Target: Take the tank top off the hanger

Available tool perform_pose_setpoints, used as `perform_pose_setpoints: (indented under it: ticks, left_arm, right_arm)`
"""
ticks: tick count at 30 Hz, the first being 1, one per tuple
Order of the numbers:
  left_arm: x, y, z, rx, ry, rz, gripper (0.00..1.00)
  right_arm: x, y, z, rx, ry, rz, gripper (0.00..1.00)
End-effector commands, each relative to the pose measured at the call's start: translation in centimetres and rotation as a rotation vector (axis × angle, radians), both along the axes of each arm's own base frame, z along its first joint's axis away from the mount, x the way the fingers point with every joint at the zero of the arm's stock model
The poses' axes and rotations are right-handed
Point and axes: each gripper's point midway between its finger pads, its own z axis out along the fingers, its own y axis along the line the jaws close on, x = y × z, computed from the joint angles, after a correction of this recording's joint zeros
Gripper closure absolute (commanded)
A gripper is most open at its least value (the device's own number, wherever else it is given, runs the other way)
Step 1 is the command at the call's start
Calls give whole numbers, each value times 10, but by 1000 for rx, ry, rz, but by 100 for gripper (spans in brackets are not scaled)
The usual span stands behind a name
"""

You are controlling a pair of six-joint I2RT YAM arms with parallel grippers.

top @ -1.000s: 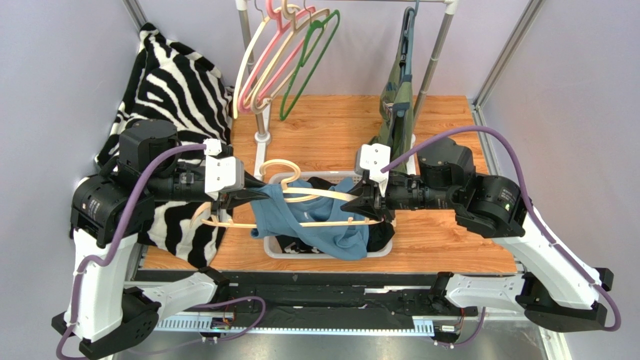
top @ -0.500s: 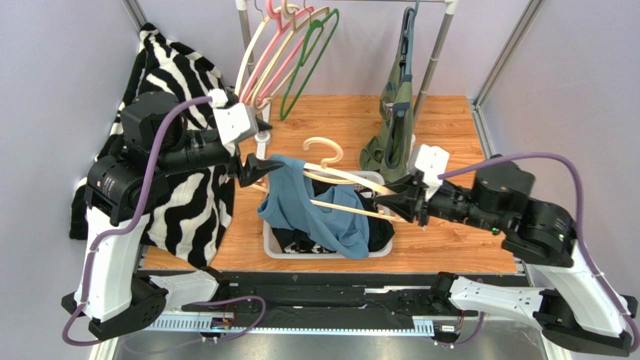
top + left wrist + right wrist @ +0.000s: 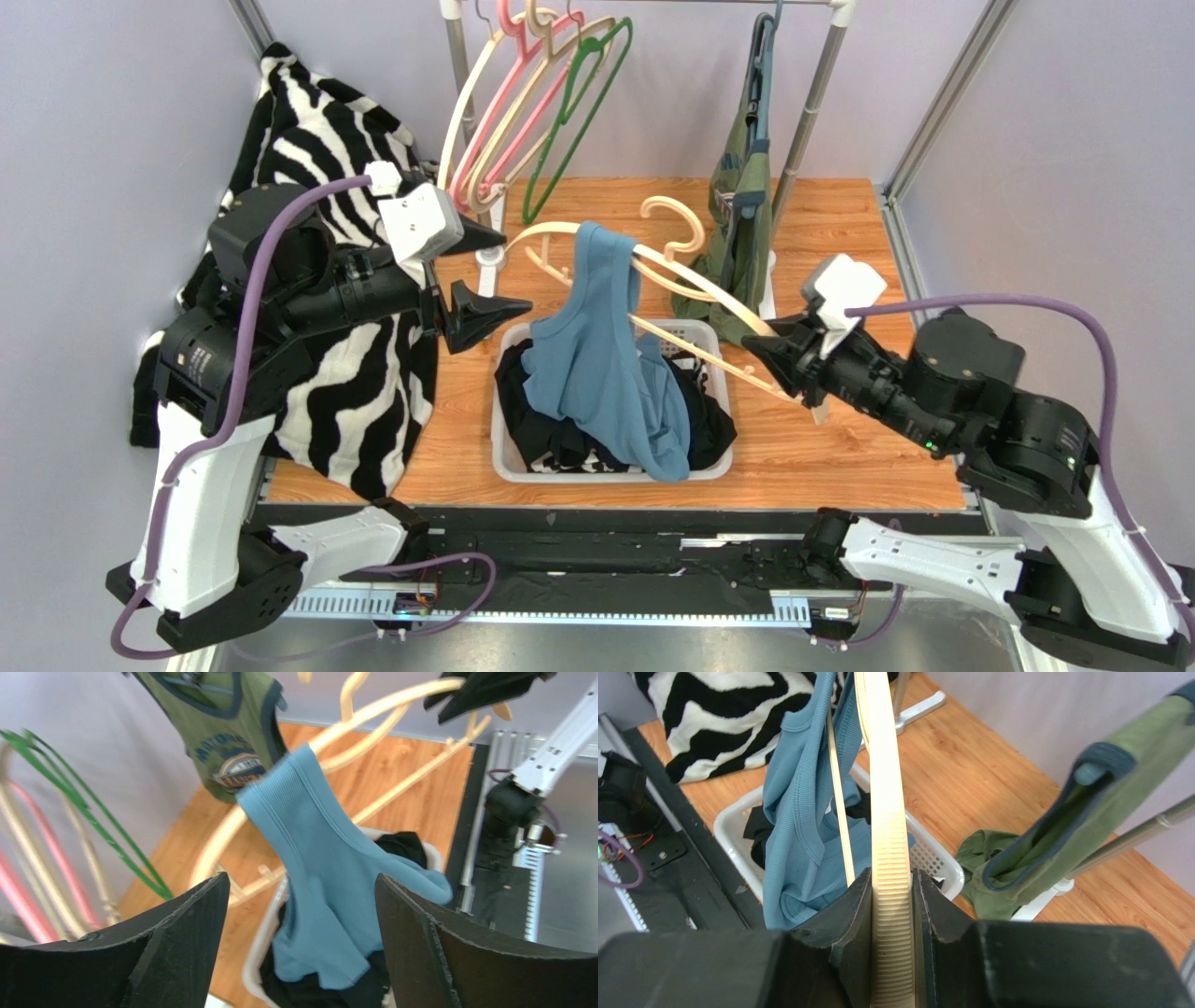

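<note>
A blue tank top is draped over one arm of a cream hanger, and its lower part trails into the white basket. My right gripper is shut on the hanger's end and holds it tilted above the basket. In the right wrist view the ribbed hanger arm runs between the fingers, with the tank top to its left. My left gripper hangs open left of the tank top and touches nothing. The left wrist view shows the tank top well beyond the open gripper.
Dark clothes fill the basket. A rack at the back carries several empty hangers and a green tank top. A zebra blanket covers the left side. Purple walls close in both sides.
My left gripper opened, let go of the blue tank top and moved up and back. My right arm lifted the hanger up and back, so the top now hangs from it.
</note>
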Motion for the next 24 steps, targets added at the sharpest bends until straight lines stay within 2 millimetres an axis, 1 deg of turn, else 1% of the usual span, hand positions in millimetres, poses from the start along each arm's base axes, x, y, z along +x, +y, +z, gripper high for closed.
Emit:
perform_pose_setpoints:
  ticks: [1,2,3,5,9,10,11,13,14,18,19,21,22,24]
  left_arm:
    - [1,-11,-19,-30,121,-22,20]
    - [6,-13,-29,-31,171,-4,21]
    - [8,-15,-31,-36,182,-4,23]
    - [12,-19,-40,-40,226,4,24]
    - [19,-30,-43,-51,272,-23,11]
    - [23,-36,-47,-42,294,-35,8]
    - [22,-38,-45,-44,295,-54,5]
    - [28,-49,-52,-19,301,-73,3]
    - [32,-50,-52,-13,293,-62,2]
    - [38,-65,-58,12,300,-87,2]
    - [38,-67,-54,6,294,-92,2]
    - [39,-72,-54,8,294,-101,8]
    - [39,-72,-51,4,291,-105,18]
    - [39,-73,-50,4,283,-109,33]
  right_arm:
    - [4,-12,49,179,-123,-58,100]
    - [4,-11,48,174,-118,-53,100]
    - [4,-10,48,169,-113,-50,100]
    - [3,-7,46,165,-105,-38,100]
    - [0,-3,44,181,-94,-16,100]
    - [-1,-2,42,176,-86,-7,100]
    - [-2,-1,40,173,-80,-4,100]
    - [-2,1,36,163,-63,-1,100]
    - [-2,1,35,161,-58,0,100]
    - [-7,-1,36,172,-56,11,100]
    - [-8,-1,36,173,-55,17,100]
    - [-8,0,35,165,-47,22,100]
    - [-8,1,34,160,-39,24,100]
    - [-8,3,31,148,-30,25,100]
